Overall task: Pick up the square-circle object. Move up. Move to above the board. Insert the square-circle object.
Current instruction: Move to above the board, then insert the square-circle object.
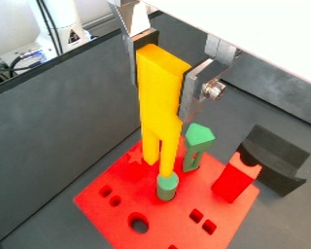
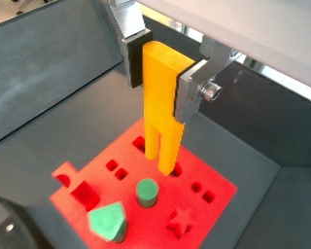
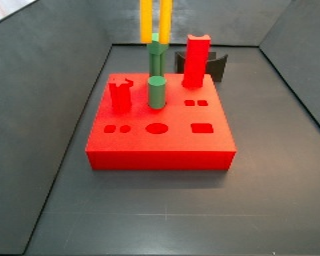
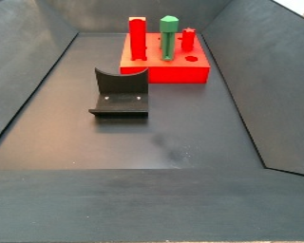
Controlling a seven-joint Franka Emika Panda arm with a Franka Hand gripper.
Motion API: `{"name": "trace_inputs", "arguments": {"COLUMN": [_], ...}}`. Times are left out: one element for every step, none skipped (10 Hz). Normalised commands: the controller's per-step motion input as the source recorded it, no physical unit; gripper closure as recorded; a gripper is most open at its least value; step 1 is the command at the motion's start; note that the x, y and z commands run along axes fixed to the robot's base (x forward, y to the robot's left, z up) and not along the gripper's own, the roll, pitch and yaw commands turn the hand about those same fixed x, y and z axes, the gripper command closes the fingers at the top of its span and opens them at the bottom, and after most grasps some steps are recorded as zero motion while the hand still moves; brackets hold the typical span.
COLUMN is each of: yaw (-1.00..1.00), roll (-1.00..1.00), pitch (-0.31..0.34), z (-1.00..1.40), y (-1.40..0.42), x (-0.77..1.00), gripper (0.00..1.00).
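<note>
My gripper [image 1: 165, 73] is shut on the upper part of the square-circle object [image 1: 158, 109], a tall orange-yellow flat bar, and both wrist views show it [image 2: 161, 117] upright between the fingers [image 2: 192, 89]. Its two short prongs point down over the board [image 1: 120, 199], a red block with holes in its top face [image 2: 208, 183]. In a side view the bar [image 3: 156, 18] hangs well above the far part of the board [image 3: 163, 140], with the gripper out of frame. In a side view the board [image 4: 180, 72] shows, but the bar and gripper do not.
On the board stand a green cylinder peg [image 1: 166, 185], a green pentagon-topped peg [image 1: 197, 146], a tall red block [image 3: 196, 60] and a shorter red peg [image 3: 120, 97]. The dark fixture [image 4: 121, 92] stands on the floor beside the board. Dark walls enclose the floor.
</note>
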Motion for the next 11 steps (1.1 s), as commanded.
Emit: {"name": "trace_inputs", "arguments": {"yaw": [0.01,0.41,0.45,0.44,0.38,0.29,0.13,0.00,-0.04,-0.07,-0.06], "roll": [0.00,0.08,-0.04,-0.08,-0.12,-0.18,-0.19,-0.21,-0.23,-0.16,-0.06], "pitch": [0.101,0.023,0.000,-0.024,0.000,-0.026,-0.023,-0.026,-0.029,0.000,0.000], "z": [0.04,-1.00,-0.47,-0.31,-0.43,-0.63,-0.60,-0.66,-0.60,-0.49,-0.32], "y": [-0.19,-0.19,-0.29,-0.32,-0.30,-0.21,-0.17,-0.11,0.00,0.00,0.00], "x": [0.03,-0.48,-0.52,-0.50,-0.43,-0.44,-0.33,-0.24,-0.09,0.00,0.00], "gripper": [1.00,1.00,1.00,1.00,1.00,1.00,1.00,1.00,1.00,1.00,1.00]}}
